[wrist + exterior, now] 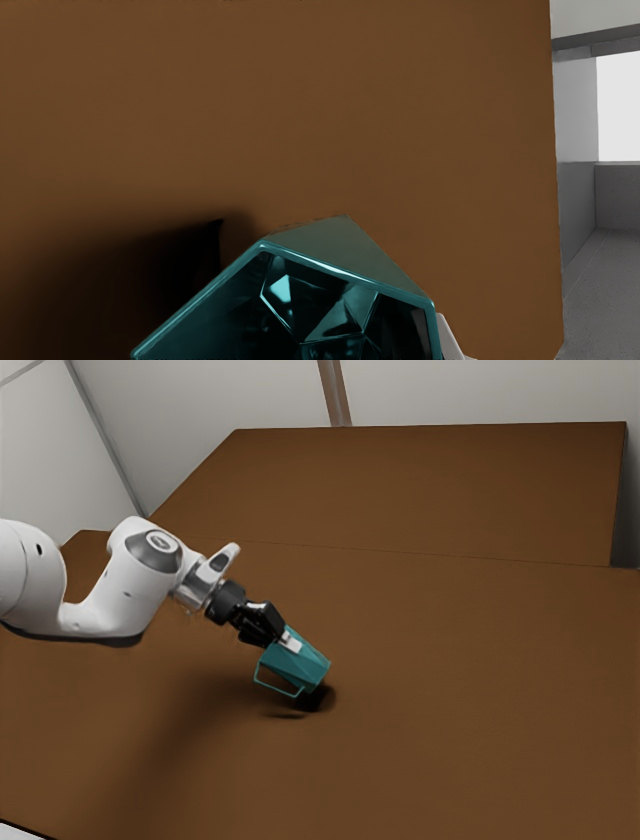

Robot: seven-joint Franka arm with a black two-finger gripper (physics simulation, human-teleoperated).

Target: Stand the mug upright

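Exterior view: teal mug, leaning, pinched at the rim

Item, one mug (300,660), teal, angular: it is slanting over the table, mouth facing up toward the hand, base pointing down and toward the exterior view's right. It appears to be hanging just above the wood, though contact at its lowest corner is hard to rule out.

Item, one handle (277,688): it is jutting from the mug's lower side.

Item, one gripper (287,639), black: it is pinching the mug's wall near the rim, judging by the pale finger (449,337) lying against the outside in the wrist view and the dark shape showing within.

Item, one shadow (316,698): it is pooling close beneath the base.

Item, one table (450,740), brown: it is offering bare wood around the mug.

Item, one arm (110,605), white: it is reaching in from the exterior view's left.

Handling notes: righting is calling for a slow turn of the hand, bringing the base under the mouth, with enough height that neither the handle nor the lower corner is scraping. A thin wall is giving a narrow hold, so a knock could be swivelling the mug. Release is best waiting until the whole base is sitting flat.
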